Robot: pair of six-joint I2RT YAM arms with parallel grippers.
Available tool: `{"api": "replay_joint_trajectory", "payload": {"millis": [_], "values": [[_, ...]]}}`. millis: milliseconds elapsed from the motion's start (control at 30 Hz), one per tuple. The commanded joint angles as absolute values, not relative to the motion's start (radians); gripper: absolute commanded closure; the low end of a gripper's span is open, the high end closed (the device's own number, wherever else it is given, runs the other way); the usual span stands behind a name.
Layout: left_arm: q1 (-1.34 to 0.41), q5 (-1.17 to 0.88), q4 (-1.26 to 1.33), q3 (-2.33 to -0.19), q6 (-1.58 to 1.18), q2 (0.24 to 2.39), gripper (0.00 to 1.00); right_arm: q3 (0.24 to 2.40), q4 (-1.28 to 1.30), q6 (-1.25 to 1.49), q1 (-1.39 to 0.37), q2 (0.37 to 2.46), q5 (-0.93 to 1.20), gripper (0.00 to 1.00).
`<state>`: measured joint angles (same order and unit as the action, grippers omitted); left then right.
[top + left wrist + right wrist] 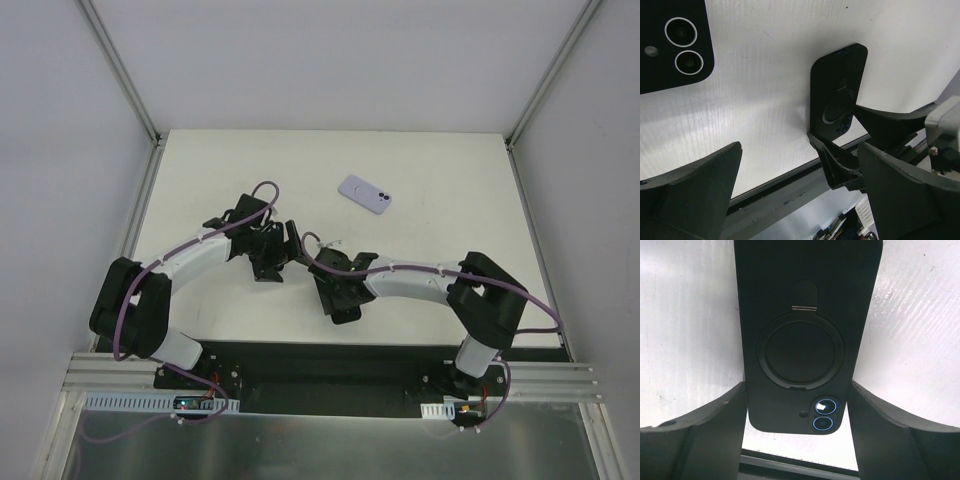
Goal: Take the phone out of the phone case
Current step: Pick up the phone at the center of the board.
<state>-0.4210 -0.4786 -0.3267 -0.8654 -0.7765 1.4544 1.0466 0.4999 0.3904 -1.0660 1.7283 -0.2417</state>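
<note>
Black case (pixel 805 315) pinched at both edges by right claw (pixel 797 392); left claw (pixel 800 150) spread wide, empty, just beside case, over desk (pixel 765 75).

White table (pixel 450 190) w/ plain grey walls (pixel 330 60) round 3 sides, alu posts (pixel 120 70) at back corners.

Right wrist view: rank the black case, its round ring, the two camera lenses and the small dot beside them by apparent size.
1. case
2. ring
3. lenses: the two look alike, so they are not ranked against each other
4. dot
</note>
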Motion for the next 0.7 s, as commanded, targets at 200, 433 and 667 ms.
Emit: {"api": "replay_joint_trajectory", "payload": {"millis": [200, 433, 667], "values": [[-0.485, -0.563, -0.227, -0.93, -0.796, 1.574, 0.01, 0.993, 0.503, 0.4, -1.071, 1.554, -0.342, 0.58], [-0.535, -0.64, -0.083, -0.922, -0.88, 1.67, 0.01, 0.963, 0.474, 0.417, -1.046, 1.474, -0.295, 0.6], [-0.537, -0.712, 0.026, -0.887, -0.939, 1.693, 0.01, 0.922, 0.439, 0.437, -1.014, 1.431, -0.223, 0.61]]}}
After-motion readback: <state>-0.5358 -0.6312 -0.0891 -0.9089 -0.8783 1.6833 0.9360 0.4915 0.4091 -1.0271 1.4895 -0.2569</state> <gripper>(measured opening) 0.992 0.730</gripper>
